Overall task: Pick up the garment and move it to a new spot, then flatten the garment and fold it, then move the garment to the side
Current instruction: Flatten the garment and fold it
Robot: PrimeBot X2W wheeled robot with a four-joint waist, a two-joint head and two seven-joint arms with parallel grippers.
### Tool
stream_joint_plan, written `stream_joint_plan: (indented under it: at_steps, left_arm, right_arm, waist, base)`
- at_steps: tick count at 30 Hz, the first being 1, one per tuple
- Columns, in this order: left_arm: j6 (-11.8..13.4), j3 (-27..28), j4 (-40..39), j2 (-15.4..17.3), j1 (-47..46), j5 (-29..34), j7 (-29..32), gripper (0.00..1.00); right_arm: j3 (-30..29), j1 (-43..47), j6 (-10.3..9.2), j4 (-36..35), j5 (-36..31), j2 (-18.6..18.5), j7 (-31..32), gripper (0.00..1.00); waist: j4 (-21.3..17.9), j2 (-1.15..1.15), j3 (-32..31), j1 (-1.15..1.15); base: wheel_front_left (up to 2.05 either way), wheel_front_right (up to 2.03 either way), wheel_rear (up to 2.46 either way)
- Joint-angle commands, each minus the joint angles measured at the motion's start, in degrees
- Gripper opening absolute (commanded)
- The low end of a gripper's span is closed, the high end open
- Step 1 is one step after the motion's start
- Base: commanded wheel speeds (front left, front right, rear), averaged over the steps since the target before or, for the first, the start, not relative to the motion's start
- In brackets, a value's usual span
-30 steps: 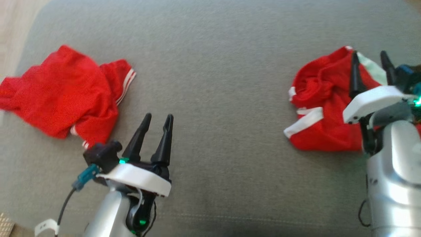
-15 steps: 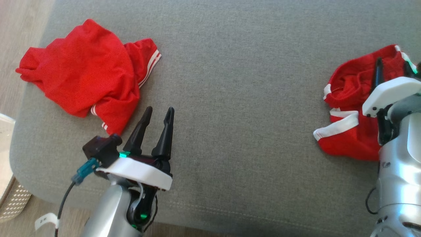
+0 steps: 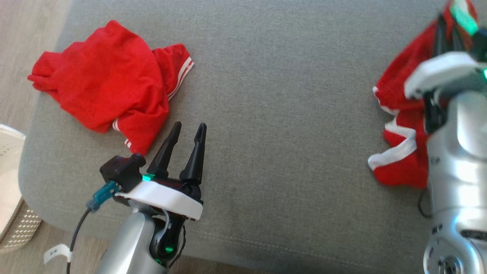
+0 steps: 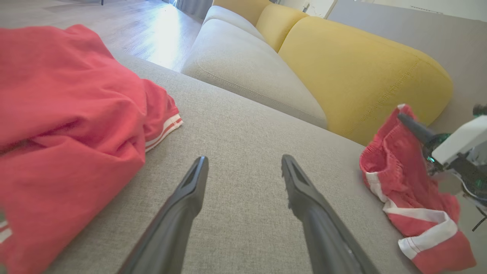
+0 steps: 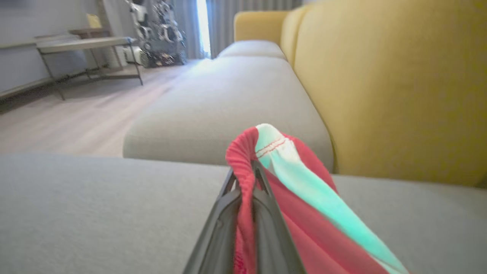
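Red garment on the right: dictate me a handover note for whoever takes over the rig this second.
Right gripper: shut on the right garment at its edge.
Left gripper: open, empty, over the grey cushion.
Right garment: top raised, lower part on the cushion; second red garment crumpled at the cushion's left end.
Done: grasp.
Left: carry to a new spot, flatten, fold, move aside.

Grey sofa seat (image 3: 266,114), yellow back cushions (image 4: 361,76) behind. Pale wood floor (image 5: 57,125). Metal-legged table (image 5: 83,43) stands by grey wall (image 5: 19,38). Daylight comes through curtains (image 5: 218,23).
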Motion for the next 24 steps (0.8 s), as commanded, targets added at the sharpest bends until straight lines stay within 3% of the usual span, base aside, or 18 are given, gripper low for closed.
stream_joint_plan:
  at_steps: [1,9,16,17,18,19,24]
  left_arm:
    - [-0.3,1.6,-1.5,0.5,-1.8,-0.3,-0.4,1.0]
    - [-0.3,1.0,-1.9,0.5,-2.0,-2.2,-0.4,1.0]
    - [-0.3,0.3,-1.8,0.5,-2.2,-3.4,-0.4,1.0]
    - [-0.3,0.3,-1.8,0.5,-2.2,-3.5,-0.4,1.0]
    - [-0.3,0.4,-1.8,0.5,-2.3,-3.6,-0.4,1.0]
    - [-0.3,0.4,-1.8,0.5,-2.3,-3.7,-0.4,1.0]
    - [-0.3,0.8,-1.5,0.5,-2.1,-3.6,-0.4,1.0]
  right_arm:
    - [3.2,-3.4,0.22,-1.6,-0.3,0.2,-1.4,0.0]
    - [13.0,-12.0,0.22,3.9,0.3,-0.6,-3.1,0.0]
    - [16.4,-18.1,0.22,11.3,0.4,-1.5,-4.8,0.0]
    - [16.9,-18.7,0.22,12.3,0.1,-1.6,-5.1,0.08]
    - [17.0,-19.2,0.22,13.2,-0.3,-1.9,-5.5,0.49]
    - [16.9,-19.6,0.22,14.2,-0.7,-2.2,-5.6,1.0]
    - [13.7,-19.7,0.22,17.0,-3.1,-2.8,-6.1,1.0]
  waist:
    - [0.3,0.0,-0.2,0.0]
    - [3.3,0.0,0.3,0.0]
    - [5.7,0.0,1.3,0.0]
    - [5.9,0.0,1.3,0.0]
    - [6.0,0.0,1.4,0.0]
    - [6.1,0.0,1.4,0.0]
    - [5.3,0.0,0.9,0.0]
  base:
    - [0.0,0.0,0.0]
    - [0.0,0.0,0.0]
    - [0.0,0.0,0.0]
    - [0.0,0.0,0.0]
    - [0.0,0.0,0.0]
    - [0.0,0.0,0.0]
    - [0.0,0.0,0.0]
